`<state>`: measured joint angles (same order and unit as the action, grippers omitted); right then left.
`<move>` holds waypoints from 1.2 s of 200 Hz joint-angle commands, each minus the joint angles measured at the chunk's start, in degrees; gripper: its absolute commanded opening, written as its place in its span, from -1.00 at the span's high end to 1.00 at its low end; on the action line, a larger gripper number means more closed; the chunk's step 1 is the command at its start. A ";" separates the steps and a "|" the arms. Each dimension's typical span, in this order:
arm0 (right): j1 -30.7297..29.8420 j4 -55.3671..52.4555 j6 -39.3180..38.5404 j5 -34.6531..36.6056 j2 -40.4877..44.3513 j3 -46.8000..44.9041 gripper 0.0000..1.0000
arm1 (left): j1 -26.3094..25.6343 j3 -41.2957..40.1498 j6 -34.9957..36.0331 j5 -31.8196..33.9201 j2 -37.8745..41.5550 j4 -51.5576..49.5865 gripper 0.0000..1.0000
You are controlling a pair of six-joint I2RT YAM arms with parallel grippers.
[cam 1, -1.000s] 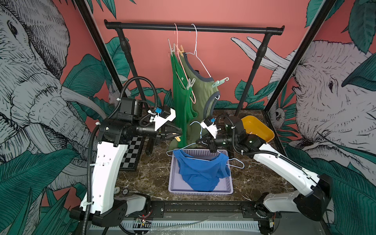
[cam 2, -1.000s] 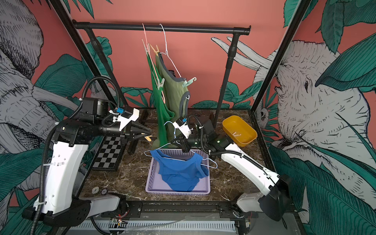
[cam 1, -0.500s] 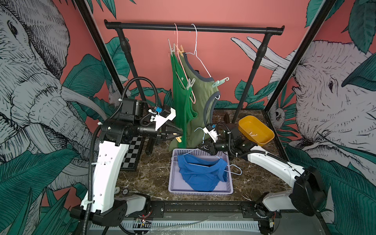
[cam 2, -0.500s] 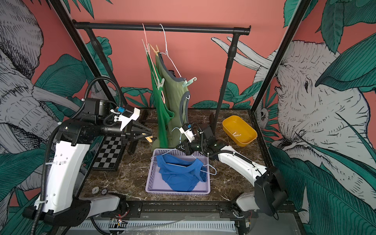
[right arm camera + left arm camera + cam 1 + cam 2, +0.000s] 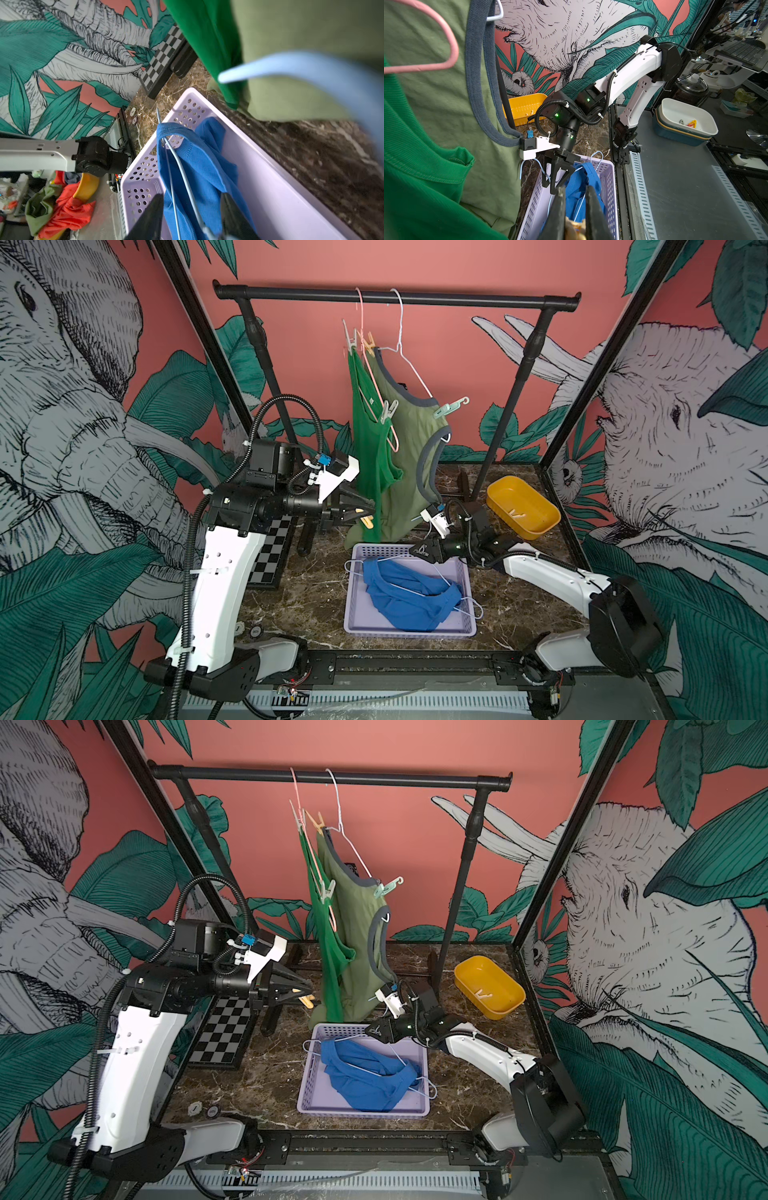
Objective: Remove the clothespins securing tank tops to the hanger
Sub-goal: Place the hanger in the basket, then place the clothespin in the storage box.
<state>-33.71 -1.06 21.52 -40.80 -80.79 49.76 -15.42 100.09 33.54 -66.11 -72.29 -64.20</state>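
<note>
— Left jaws?
— Closed narrow on a tan-orange plastic clothespin [image 5: 365, 520], just beside the lower hem of the bright green tank top [image 5: 365, 448].
— Right jaws?
— Stood apart above the far end of the lilac perforated plastic basket [image 5: 409, 631], straddling the pale blue wire hanger [image 5: 180, 168]. Could not tell whether touching the wire.
— Blue tank top [image 5: 409, 593]?
— Lay crumpled in that basket on the table, threaded on the same hanger.
— Other clothespins?
— Sat clipped on the hanging pair: a white plastic clothespin [image 5: 350, 336] and a second tan clothespin [image 5: 368, 342] up top, a pale clothespin [image 5: 388, 409] where the tops met, a mint green clothespin [image 5: 444, 409] on the shoulder of the olive green tank top with grey trim [image 5: 405, 456].
— Both tops?
— Hung from the black metal rail [image 5: 457, 298], touching.
</note>
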 commanded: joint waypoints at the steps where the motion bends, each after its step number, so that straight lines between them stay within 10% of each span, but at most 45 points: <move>1: 1.24 1.28 -0.27 4.15 3.13 0.27 -0.05 | -0.32 -1.68 -2.88 -2.92 0.50 3.21 1.00; 99: 4.09 -10.72 -3.40 8.89 15.56 7.38 -0.18 | -0.31 -1.60 -5.55 -4.01 0.46 4.94 1.00; 126: 3.77 -12.71 -1.69 1.02 19.08 10.42 -0.16 | -0.31 -0.61 -5.48 -3.70 0.20 4.70 1.00; 240: -16.49 -13.76 -10.03 15.06 15.84 28.89 -0.30 | -0.31 -0.31 -12.59 -10.08 -0.92 8.63 1.00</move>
<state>-48.93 -17.41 14.70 -31.59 -62.78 75.85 -15.42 99.11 23.62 -71.90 -74.32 -57.52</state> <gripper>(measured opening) 0.647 0.136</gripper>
